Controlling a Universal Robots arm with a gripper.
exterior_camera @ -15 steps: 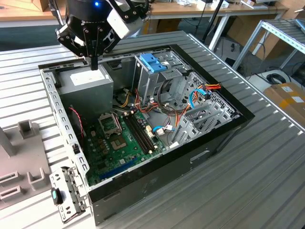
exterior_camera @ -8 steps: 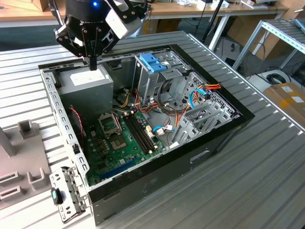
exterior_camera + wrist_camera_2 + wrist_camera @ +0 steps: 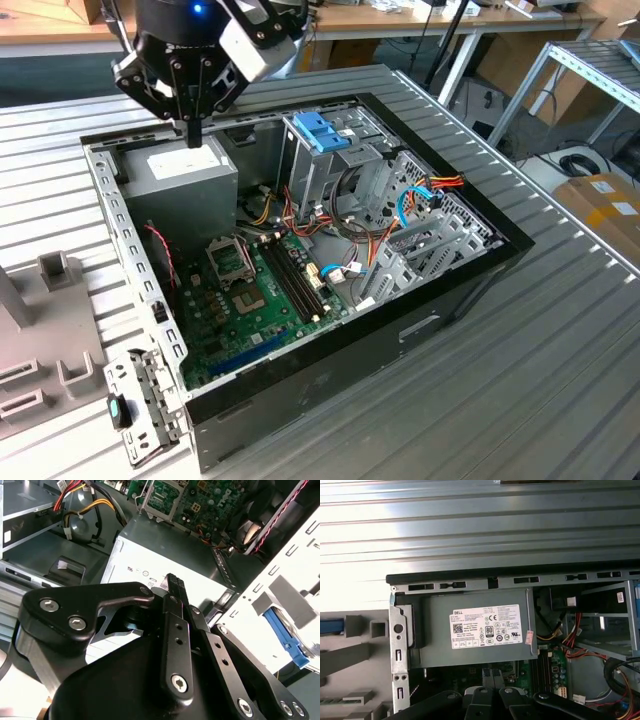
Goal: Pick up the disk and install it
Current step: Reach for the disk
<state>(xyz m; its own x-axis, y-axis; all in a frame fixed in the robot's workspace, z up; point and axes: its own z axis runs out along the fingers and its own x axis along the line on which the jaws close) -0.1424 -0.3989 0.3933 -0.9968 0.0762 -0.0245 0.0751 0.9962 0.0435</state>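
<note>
Overall, an open computer case (image 3: 350, 370) lies on a slatted metal table (image 3: 560, 390), its interior facing up.

Contents of the case, exterior view:
- At ten o'clock, filling that corner, sits a grey power-supply box (image 3: 180, 175) with a white label on its upper face.
- At twelve to one o'clock stands a metal drive cage (image 3: 330, 175) with a blue latch (image 3: 320, 130) on top.
- From the centre toward seven o'clock lies the green motherboard (image 3: 250, 310), with its empty processor socket and black memory slots.
- Red, orange and blue cables (image 3: 430, 190) loop at two o'clock, beside the cage.

The gripper (image 3: 191, 135) hangs at eleven o'clock, directly over the power-supply box. Its two black fingers (image 3: 175, 582) are drawn together to a single narrow tip and carry nothing. Whether the tip touches the box cannot be told.

Outside the case, at nine o'clock, a grey slotted fixture (image 3: 50, 330) rests on the table against the case wall. The disk (image 3: 331, 626) stands in this fixture. In both wrist views it shows as a bright blue rail (image 3: 284, 634), just beyond the perforated wall nearest the power-supply box, and its labelled face is hidden. It is well apart from the gripper.
</note>
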